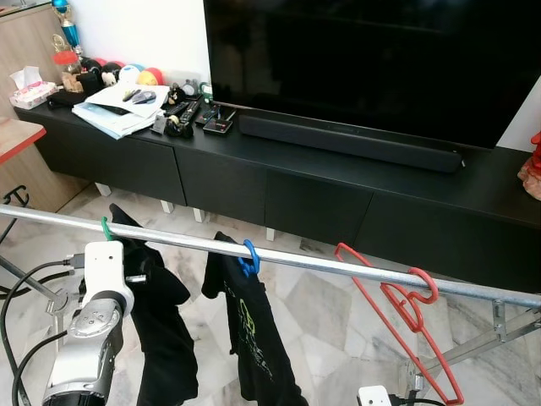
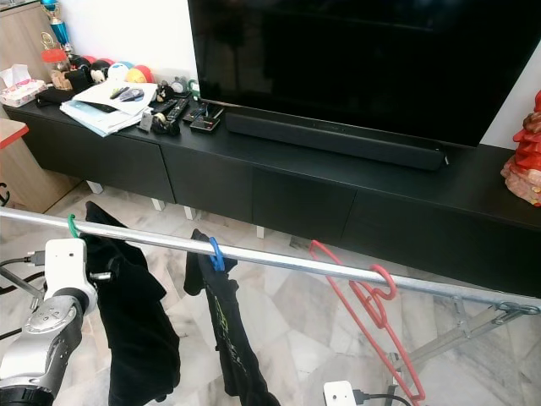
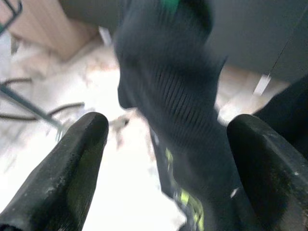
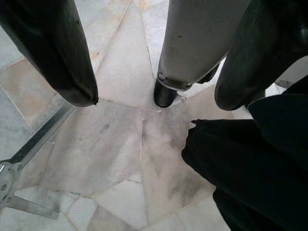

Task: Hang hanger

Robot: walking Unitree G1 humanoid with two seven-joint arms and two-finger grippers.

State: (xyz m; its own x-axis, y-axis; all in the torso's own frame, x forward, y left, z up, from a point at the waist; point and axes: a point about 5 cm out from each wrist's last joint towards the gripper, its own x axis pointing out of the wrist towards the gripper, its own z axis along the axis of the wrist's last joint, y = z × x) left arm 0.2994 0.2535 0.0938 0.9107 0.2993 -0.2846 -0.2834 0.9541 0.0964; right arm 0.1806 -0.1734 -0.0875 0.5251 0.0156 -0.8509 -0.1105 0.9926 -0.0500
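a silver rail carries two dark garments (green and blue hooks) and a red hanger.

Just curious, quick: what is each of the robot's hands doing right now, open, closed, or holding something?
Left hand: open, holding nothing, pointed at a black garment.
Right hand: open, empty, pointing down at the marble floor.

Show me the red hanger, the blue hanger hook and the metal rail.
red hanger [image 1: 404,310]: left eye view, upper arm.
blue hanger hook [image 1: 250,256]: left eye view, curve over the rail.
metal rail [image 1: 321,264]: left eye view, bare stretch between hangers.
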